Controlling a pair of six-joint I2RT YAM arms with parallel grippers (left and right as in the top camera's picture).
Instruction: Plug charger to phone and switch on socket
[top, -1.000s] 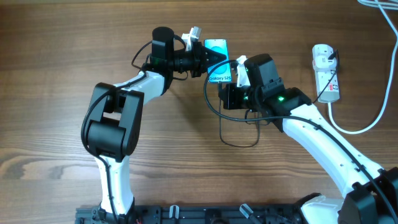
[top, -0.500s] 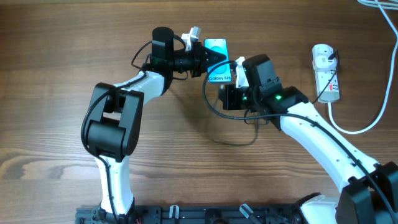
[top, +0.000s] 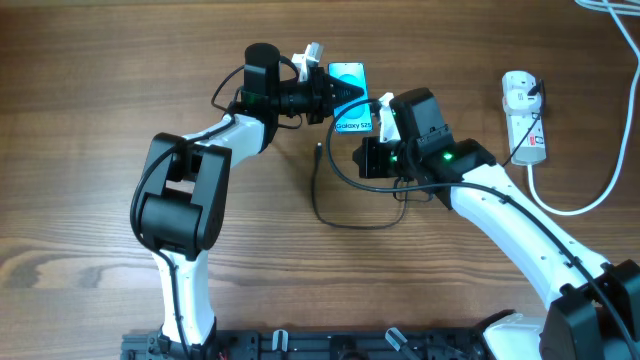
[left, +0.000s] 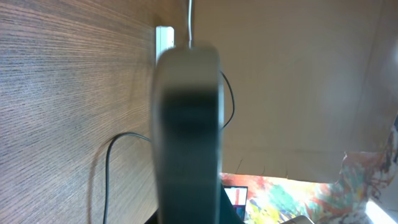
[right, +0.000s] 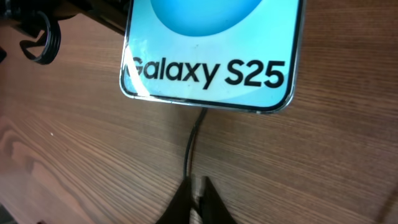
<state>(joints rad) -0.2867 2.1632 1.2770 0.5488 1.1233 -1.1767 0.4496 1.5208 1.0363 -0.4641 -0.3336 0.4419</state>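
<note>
Your left gripper (top: 338, 95) reaches in from 9 o'clock, and its jaws are clamped on the left edge of the phone (top: 350, 73). The phone is held near 12 o'clock above the tabletop (top: 100, 80), screen up and lettered end towards 6 o'clock. In your left wrist view the phone shows only as a blurred grey slab seen edge-on, filling the middle of the picture.

Your right gripper (right: 196, 196) is at 6 o'clock of the phone, with its jaws almost together and holding nothing. In your right wrist view the thin black cable lies on the tabletop beyond the jaws and passes out of sight behind the phone's lettered edge. The plug tip is not in the phone.

From overhead, the slack of the charger lies in a loose loop on the tabletop at 6 o'clock of the phone, under your right wrist. One free end points up at 7 o'clock of the phone.

The socket (top: 523, 115) lies at 3 o'clock, well apart from the phone and from both grippers. Its switch position is too small to read.
</note>
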